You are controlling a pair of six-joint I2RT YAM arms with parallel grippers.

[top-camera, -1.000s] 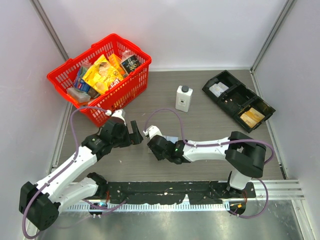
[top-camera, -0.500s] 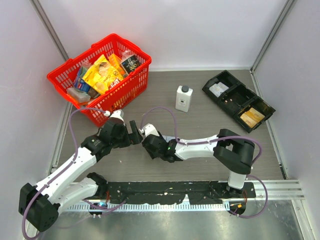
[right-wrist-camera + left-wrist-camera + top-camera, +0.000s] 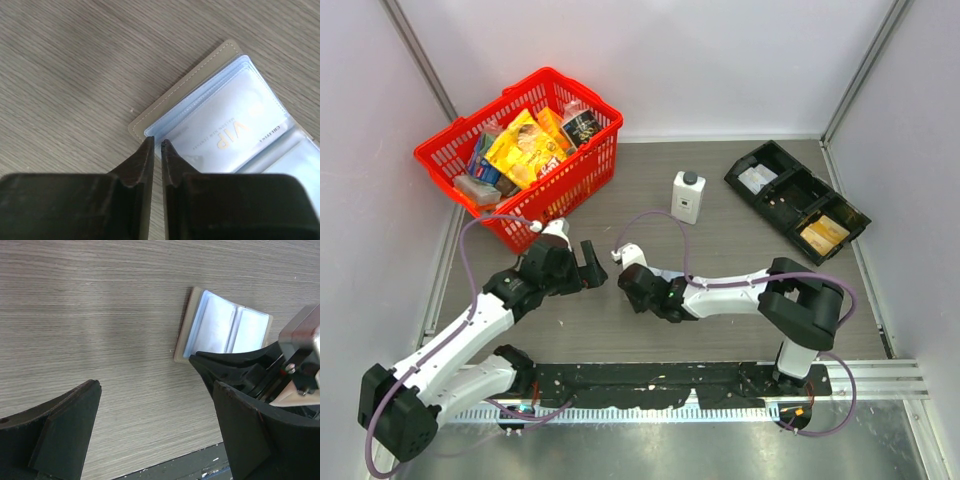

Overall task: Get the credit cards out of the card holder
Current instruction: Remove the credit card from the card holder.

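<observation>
Right gripper (image 3: pixel 156 143), maybe on card holder (image 3: pixel 227 117)

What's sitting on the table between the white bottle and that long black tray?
Nothing. The top external view shows only bare wood-grain table between the white bottle and the black tray.

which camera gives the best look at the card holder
Right wrist: the card holder fills the frame, open, its stitched taupe edge and a VIP card clear. Left wrist shows it smaller, partly hidden. In the top view the right arm covers it.
</observation>
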